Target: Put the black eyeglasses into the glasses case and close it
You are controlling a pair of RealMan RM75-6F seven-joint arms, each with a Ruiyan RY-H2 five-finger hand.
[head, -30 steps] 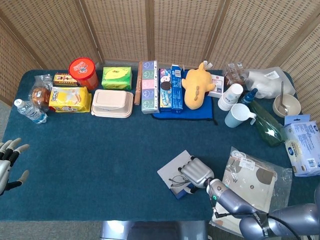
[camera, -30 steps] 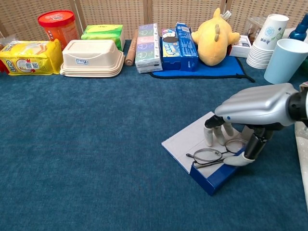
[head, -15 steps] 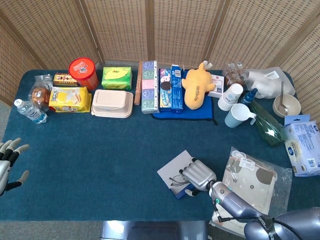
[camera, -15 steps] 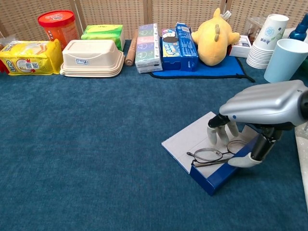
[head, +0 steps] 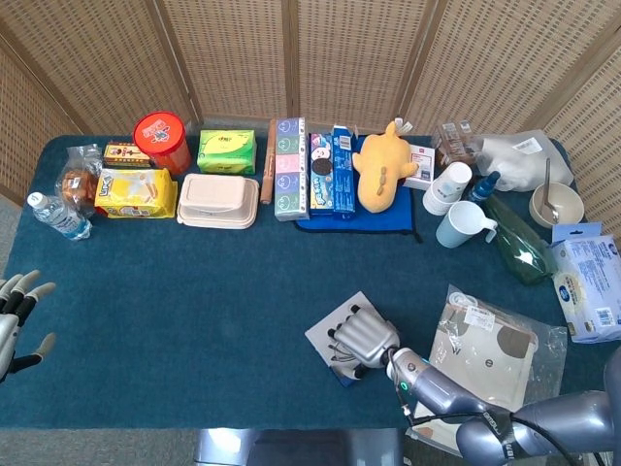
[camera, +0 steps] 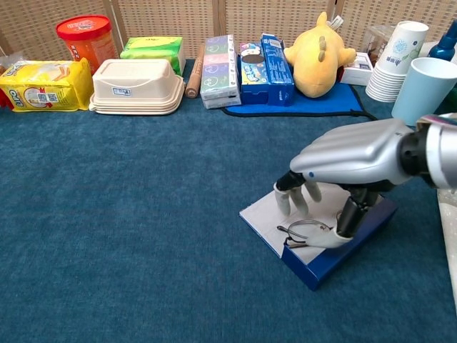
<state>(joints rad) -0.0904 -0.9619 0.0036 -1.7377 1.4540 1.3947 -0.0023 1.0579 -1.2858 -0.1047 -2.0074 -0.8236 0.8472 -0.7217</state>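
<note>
Right hand shifted left over eyeglasses | grasp unclear | case beneath | left hand released

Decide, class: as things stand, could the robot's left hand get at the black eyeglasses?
Probably not. The left hand sits open at the table's far left edge, while the black eyeglasses lie on the glasses case under the right hand, which already covers them.

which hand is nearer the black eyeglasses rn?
Right. The right hand is directly over the black eyeglasses lying on the open glasses case, fingers reaching down around them. The left hand is far off at the table's left edge.
</note>
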